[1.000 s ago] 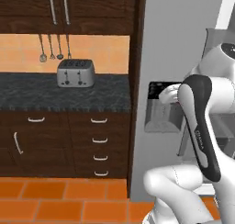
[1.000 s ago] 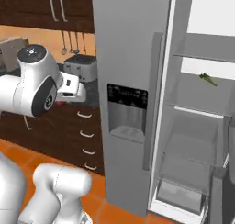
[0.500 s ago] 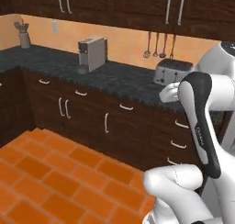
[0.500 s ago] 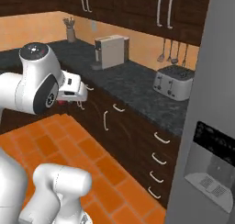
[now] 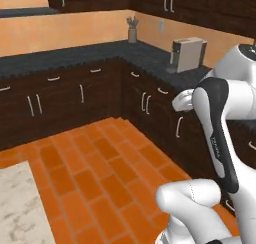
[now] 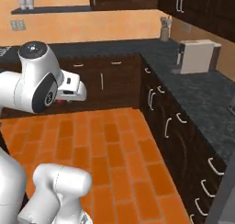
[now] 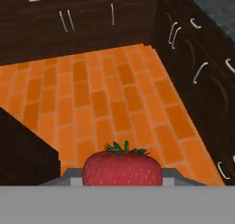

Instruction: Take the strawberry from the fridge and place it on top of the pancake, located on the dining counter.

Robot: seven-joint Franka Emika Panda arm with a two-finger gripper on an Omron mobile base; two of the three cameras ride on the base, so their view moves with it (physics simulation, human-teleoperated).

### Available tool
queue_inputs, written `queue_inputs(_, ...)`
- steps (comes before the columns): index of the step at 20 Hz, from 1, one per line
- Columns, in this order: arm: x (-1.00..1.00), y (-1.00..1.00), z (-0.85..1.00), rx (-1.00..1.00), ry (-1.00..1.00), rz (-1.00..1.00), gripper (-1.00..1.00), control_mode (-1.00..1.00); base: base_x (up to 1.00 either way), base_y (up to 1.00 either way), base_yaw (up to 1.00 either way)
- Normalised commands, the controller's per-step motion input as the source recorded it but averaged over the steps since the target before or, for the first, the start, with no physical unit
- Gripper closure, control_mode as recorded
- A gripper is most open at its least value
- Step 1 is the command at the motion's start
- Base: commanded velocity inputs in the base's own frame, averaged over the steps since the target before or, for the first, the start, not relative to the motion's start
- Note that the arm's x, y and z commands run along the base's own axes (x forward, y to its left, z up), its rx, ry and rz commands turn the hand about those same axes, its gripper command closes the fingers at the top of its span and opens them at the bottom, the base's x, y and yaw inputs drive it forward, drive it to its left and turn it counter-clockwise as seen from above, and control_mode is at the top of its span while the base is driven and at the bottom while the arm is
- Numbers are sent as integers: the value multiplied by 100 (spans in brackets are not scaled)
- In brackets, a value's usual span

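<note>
The strawberry (image 7: 122, 165), bright red with a green leafy cap, sits low in the hand view between the fingers of my gripper (image 7: 122, 176), which is shut on it. In the right base view the gripper (image 6: 64, 98) hangs under the white hand at the left, with a bit of red of the strawberry (image 6: 61, 99) below it, high above the orange tiled floor. A corner of the beige marbled dining counter (image 5: 20, 203) lies at the lower left of the left base view. A grey edge of the fridge (image 6: 223, 195) stands at the lower right. The pancake is out of view.
Black-topped wall counters (image 6: 197, 87) on dark brown cabinets run round a corner, with a boxy coffee machine (image 6: 197, 56) and a utensil holder (image 6: 165, 31) on them. The orange tile floor (image 5: 100, 168) lies open in the middle. A dark brown block (image 7: 23, 149) rises at the hand view's left.
The whole picture has swung left as the base turns away from the fridge toward the cabinet corner and floor. The arm holds its pose and the strawberry stays in the gripper.
</note>
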Motion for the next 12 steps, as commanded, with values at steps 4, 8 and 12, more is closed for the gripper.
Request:
queue_inputs(4,0,0,0,0,0,0,100,100,-34,-7,72)
queue_inputs(8,0,0,0,0,0,0,100,100,3,-14,76)
queue_inputs(12,0,0,0,0,0,0,100,100,-26,-19,81)
